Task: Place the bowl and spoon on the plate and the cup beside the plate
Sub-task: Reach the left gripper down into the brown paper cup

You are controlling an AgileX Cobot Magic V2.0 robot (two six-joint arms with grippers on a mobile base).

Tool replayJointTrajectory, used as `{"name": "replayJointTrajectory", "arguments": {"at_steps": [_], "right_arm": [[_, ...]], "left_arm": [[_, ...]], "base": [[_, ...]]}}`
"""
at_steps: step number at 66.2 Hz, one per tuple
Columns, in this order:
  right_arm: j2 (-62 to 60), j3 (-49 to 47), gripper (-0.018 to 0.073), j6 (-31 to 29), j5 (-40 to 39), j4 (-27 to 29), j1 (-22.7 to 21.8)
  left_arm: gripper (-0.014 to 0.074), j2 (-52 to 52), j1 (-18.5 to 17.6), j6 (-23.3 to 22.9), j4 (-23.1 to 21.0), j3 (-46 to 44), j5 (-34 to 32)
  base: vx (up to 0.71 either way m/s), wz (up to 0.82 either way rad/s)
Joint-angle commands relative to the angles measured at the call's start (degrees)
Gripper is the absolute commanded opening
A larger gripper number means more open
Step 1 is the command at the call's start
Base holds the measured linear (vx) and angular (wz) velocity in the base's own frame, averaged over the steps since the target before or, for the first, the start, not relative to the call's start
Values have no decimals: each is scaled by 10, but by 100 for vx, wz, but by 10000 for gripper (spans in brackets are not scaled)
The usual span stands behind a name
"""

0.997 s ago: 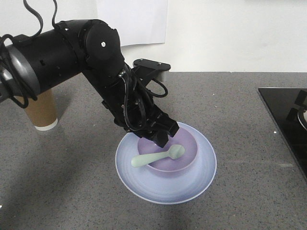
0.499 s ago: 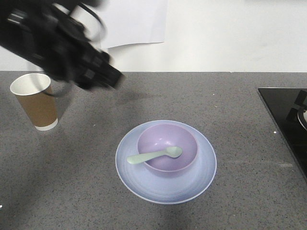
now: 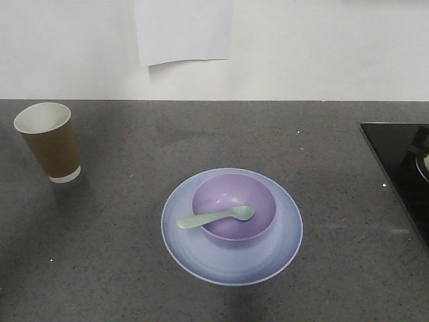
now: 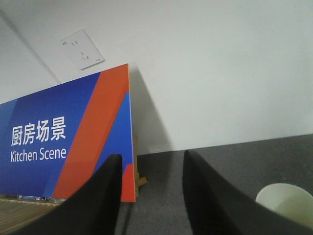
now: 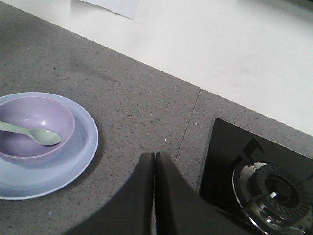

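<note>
Spoon (image 3: 214, 216) in bowl (image 3: 234, 204), bowl on plate (image 3: 231, 258), cup (image 3: 48, 141) apart

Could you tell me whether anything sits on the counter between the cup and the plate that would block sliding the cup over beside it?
Nothing visible does. The cup stands upright at the far left, and only bare grey counter lies between it and the plate, which already carries the bowl and spoon.

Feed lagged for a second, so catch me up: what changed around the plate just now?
The arm that hung over the bowl pulled up and away to the left, out of the front view. The spoon stays where it was let go, head in the bowl, handle over the rim. Plate and cup unmoved.
</note>
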Motion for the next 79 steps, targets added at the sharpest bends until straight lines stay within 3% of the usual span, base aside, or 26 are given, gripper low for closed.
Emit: {"name": "replayJointTrajectory", "arguments": {"at_steps": [1, 13, 24, 25, 35, 44, 79], "right_arm": [[3, -14, -6, 2, -39, 9, -1], [2, -14, -6, 1, -39, 18, -1], [-2, -14, -6, 1, -40, 18, -1], [-2, -14, -6, -1, -39, 17, 0], [-2, -14, -6, -2, -38, 17, 0], [-2, -14, -6, -1, -39, 17, 0], [-2, -14, -6, -3, -41, 19, 0]], "left_arm": [[279, 1, 36, -13, -3, -14, -74], [280, 34, 129, -13, -114, -14, -120], [280, 93, 225, 45, -290, -14, -135], [300, 163, 302, 97, -458, -14, -126], [326, 205, 338, 133, -555, -14, -116], [348, 238, 357, 153, -596, -14, -98], [350, 287, 360, 155, -615, -14, -111]], "base": [[0, 0], [0, 0], [0, 0], [0, 0], [0, 0], [0, 0], [0, 0]]}}
